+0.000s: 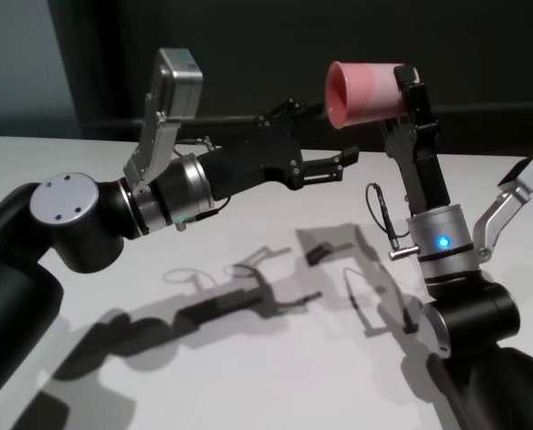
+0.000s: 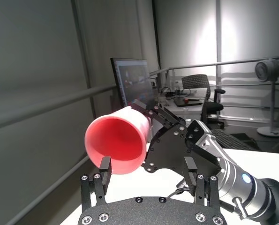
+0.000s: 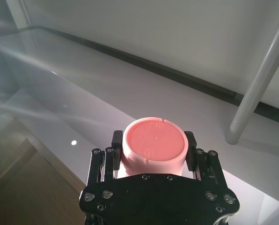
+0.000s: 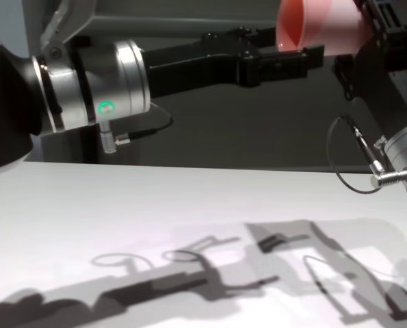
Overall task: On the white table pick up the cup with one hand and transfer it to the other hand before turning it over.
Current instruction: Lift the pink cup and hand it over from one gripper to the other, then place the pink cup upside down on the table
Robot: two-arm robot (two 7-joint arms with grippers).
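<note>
The salmon-pink cup (image 1: pixel 365 94) hangs on its side high above the white table (image 1: pixel 60 161), mouth turned toward my left arm. My right gripper (image 1: pixel 402 93) is shut on its base end; in the right wrist view the cup's flat bottom (image 3: pixel 154 145) sits between the two black fingers (image 3: pixel 116 141). My left gripper (image 1: pixel 333 134) is open, just short of the cup's rim and slightly below it, not touching. In the left wrist view the open mouth of the cup (image 2: pixel 115 146) faces the left gripper (image 2: pixel 147 172). The chest view shows the cup (image 4: pixel 319 27) beside the left fingertips (image 4: pixel 292 58).
Under both arms the table (image 4: pixel 121 205) carries only their shadows. A dark wall stands behind it. A loose cable (image 1: pixel 378 219) loops off the right wrist. Beyond the table the left wrist view shows a monitor (image 2: pixel 132 82), an office chair (image 2: pixel 200 89) and a fan (image 2: pixel 269 72).
</note>
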